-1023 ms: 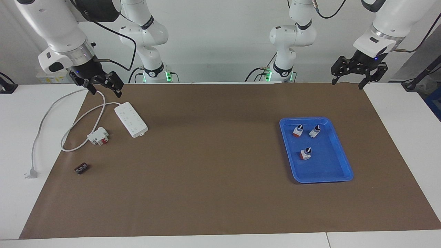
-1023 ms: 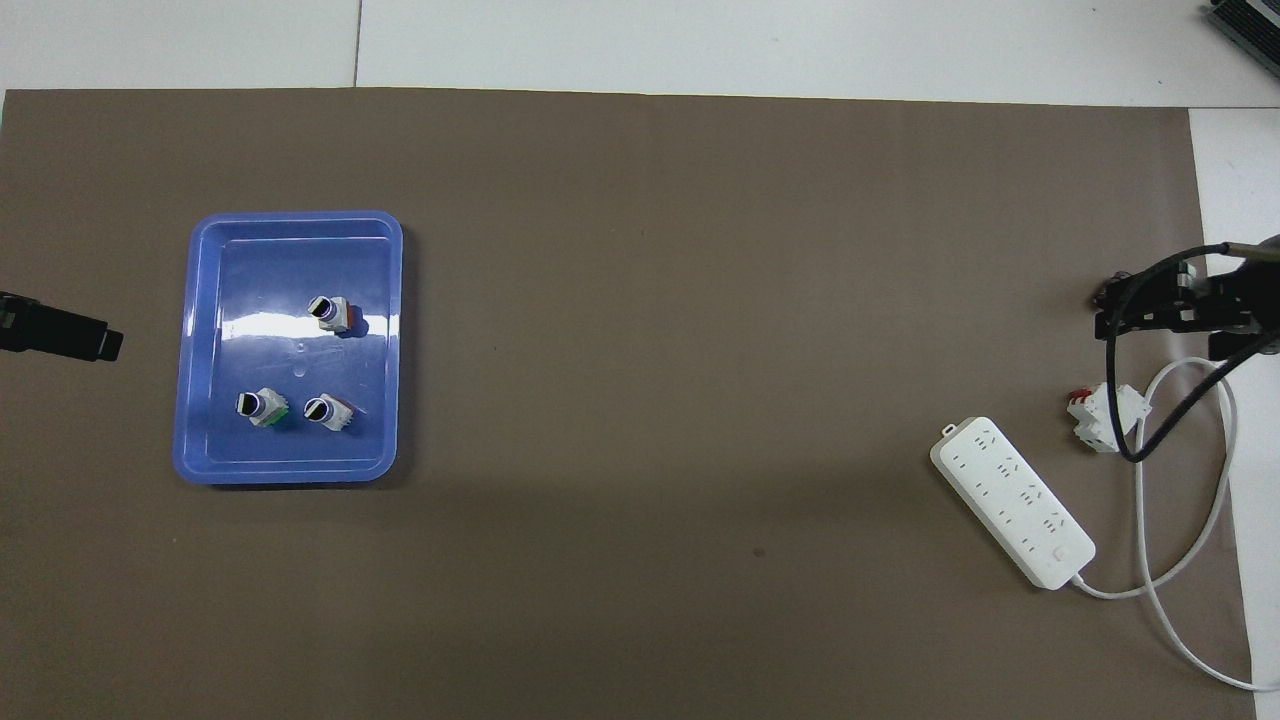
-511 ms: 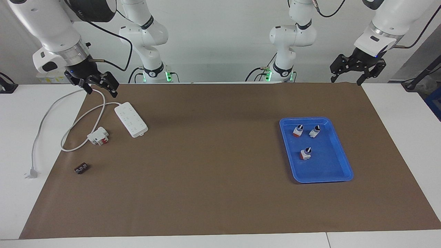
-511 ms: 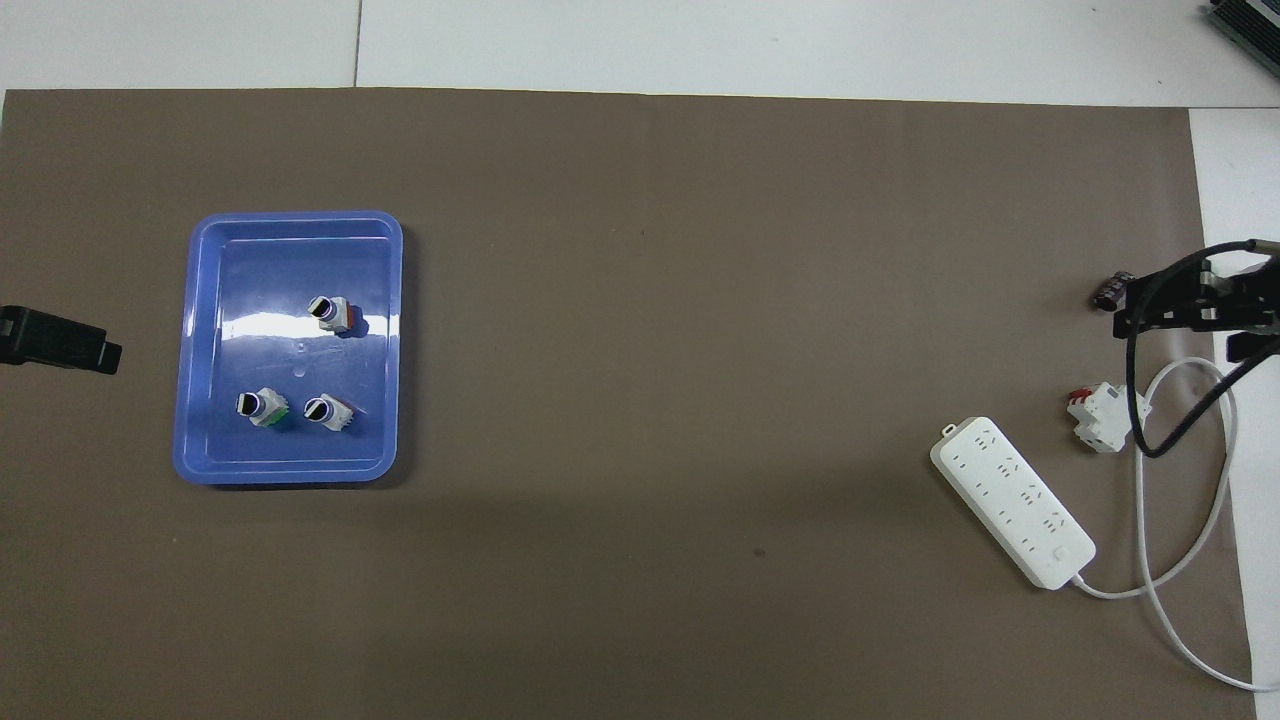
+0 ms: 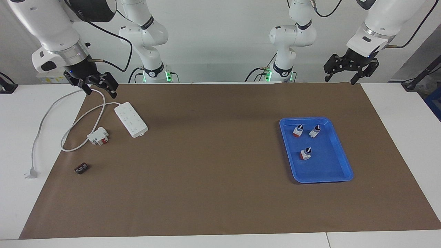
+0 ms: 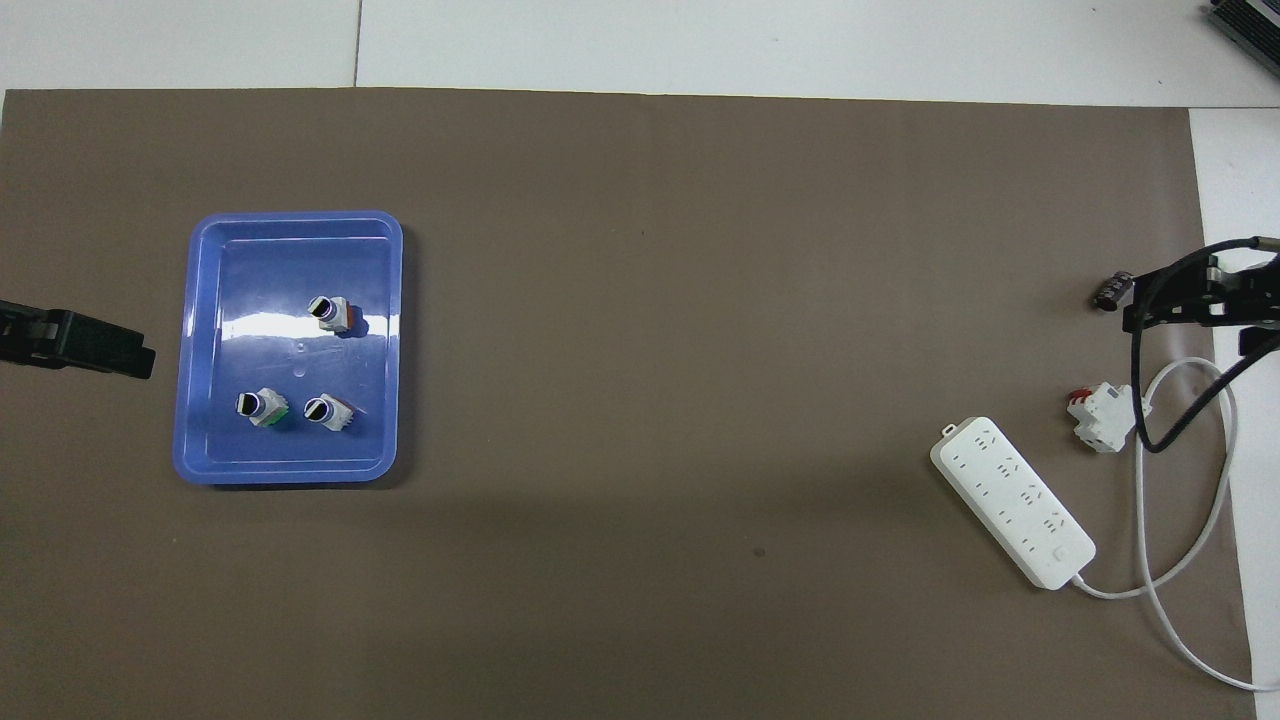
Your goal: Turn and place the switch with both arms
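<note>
Three switches with black pointer knobs stand in a blue tray (image 5: 345, 164) (image 6: 290, 216) toward the left arm's end of the table: two nearer the robots (image 5: 298, 130) (image 5: 314, 131) (image 6: 260, 407) (image 6: 328, 411) and one farther (image 5: 305, 153) (image 6: 330, 312). My left gripper (image 5: 339, 81) (image 6: 148, 362) hangs open and empty in the air over the mat's end beside the tray. My right gripper (image 5: 101, 92) (image 6: 1130, 318) hangs open and empty over the white cable at the right arm's end.
Toward the right arm's end, a white power strip (image 5: 131, 119) (image 6: 1012, 500) lies on the brown mat, its cable looping to a plug (image 5: 31, 173). Beside it are a white-and-red block (image 5: 98, 135) (image 6: 1100, 418) and a small black terminal strip (image 5: 81, 168) (image 6: 1110, 291).
The left gripper has shifted a little toward the tray's end of the mat. The right gripper has drawn back slightly toward its table end. The switches have not moved.
</note>
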`<state>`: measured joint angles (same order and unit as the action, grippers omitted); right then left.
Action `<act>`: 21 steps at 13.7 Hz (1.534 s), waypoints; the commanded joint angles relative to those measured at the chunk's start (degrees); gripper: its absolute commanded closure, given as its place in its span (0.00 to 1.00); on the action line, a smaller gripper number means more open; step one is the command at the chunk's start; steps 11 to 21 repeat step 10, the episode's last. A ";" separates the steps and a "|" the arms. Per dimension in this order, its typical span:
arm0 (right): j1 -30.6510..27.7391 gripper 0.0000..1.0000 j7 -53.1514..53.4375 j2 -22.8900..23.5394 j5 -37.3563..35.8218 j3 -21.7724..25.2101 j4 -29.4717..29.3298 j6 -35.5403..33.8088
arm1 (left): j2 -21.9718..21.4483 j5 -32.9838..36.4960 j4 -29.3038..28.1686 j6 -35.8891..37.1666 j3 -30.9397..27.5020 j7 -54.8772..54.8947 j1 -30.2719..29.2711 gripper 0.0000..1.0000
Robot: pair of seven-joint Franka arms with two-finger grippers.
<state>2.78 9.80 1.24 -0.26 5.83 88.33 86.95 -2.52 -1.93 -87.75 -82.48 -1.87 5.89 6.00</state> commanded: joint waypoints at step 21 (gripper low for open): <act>0.38 0.00 -1.27 -1.33 0.08 -0.38 1.67 0.94 | -1.52 -0.09 -1.89 -0.31 0.55 -0.36 -1.26 0.00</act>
